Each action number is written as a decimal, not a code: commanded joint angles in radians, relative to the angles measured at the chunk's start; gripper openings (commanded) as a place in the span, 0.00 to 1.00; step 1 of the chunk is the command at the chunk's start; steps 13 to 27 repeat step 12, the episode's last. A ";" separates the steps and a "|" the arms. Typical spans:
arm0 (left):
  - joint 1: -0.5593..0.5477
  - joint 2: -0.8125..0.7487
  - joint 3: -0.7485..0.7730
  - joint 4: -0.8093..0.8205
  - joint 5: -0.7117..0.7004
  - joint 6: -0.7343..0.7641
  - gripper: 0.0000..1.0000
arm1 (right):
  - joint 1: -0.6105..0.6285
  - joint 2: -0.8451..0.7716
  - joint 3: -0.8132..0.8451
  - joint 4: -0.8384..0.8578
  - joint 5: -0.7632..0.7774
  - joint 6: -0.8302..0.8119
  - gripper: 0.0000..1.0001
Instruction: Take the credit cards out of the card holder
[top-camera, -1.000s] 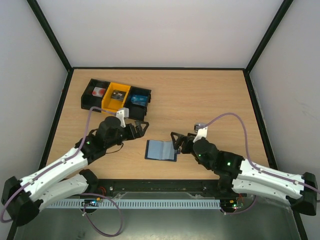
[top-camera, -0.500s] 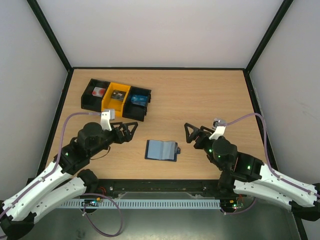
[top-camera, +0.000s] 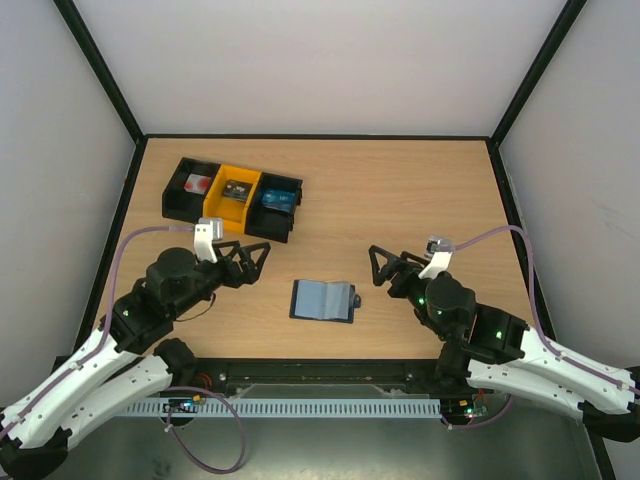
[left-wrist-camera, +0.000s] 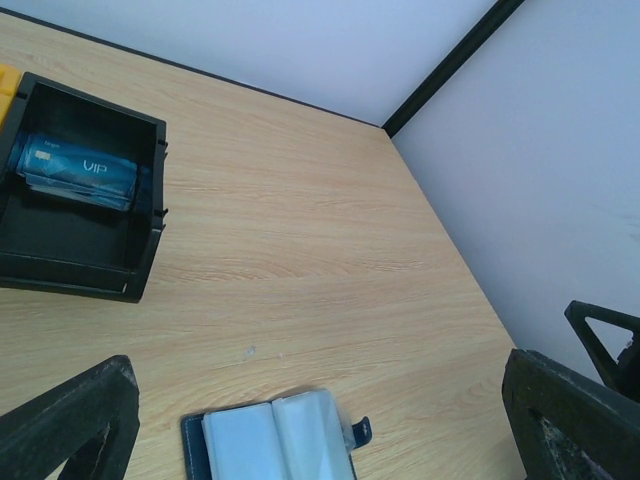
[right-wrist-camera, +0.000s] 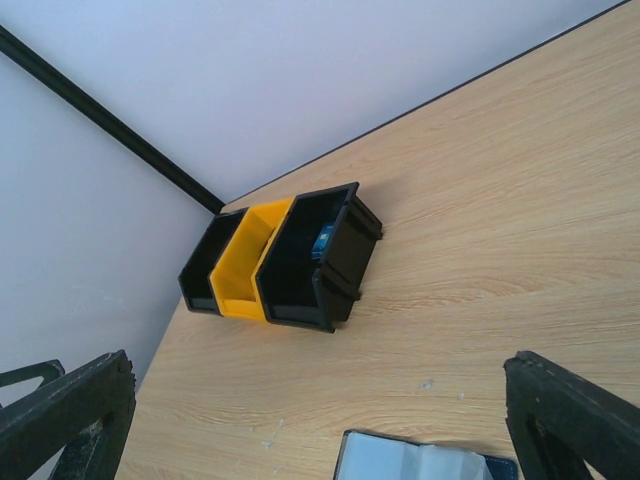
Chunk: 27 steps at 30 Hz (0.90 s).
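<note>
Tabletop (top-camera: 420, 190): card holder (top-camera: 323, 300) between left tool (top-camera: 256, 263), right tool (top-camera: 374, 272).

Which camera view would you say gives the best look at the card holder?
The top external view: the card holder lies open and whole on the table. The left wrist view cuts off part of it at the bottom edge; the right wrist view catches only a strip.

Bright, even, diffuse light fills all three views, seemingly from overhead. The tabletop (top-camera: 400, 200) shows no glare, and its wood grain is crisp in both wrist views. Shadows are faint and soft-edged, lying close against the bins (top-camera: 232, 198). Near the lens, the dark fingers (left-wrist-camera: 70, 420) look slightly soft and lose surface detail.
</note>
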 joint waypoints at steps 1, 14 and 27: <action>-0.004 0.008 0.016 0.020 -0.028 -0.001 1.00 | -0.003 -0.015 -0.011 -0.023 0.007 0.020 0.98; -0.005 0.026 0.031 0.018 -0.031 -0.003 1.00 | -0.002 -0.047 -0.054 -0.007 -0.016 0.048 0.98; -0.005 0.026 0.031 0.018 -0.031 -0.003 1.00 | -0.002 -0.047 -0.054 -0.007 -0.016 0.048 0.98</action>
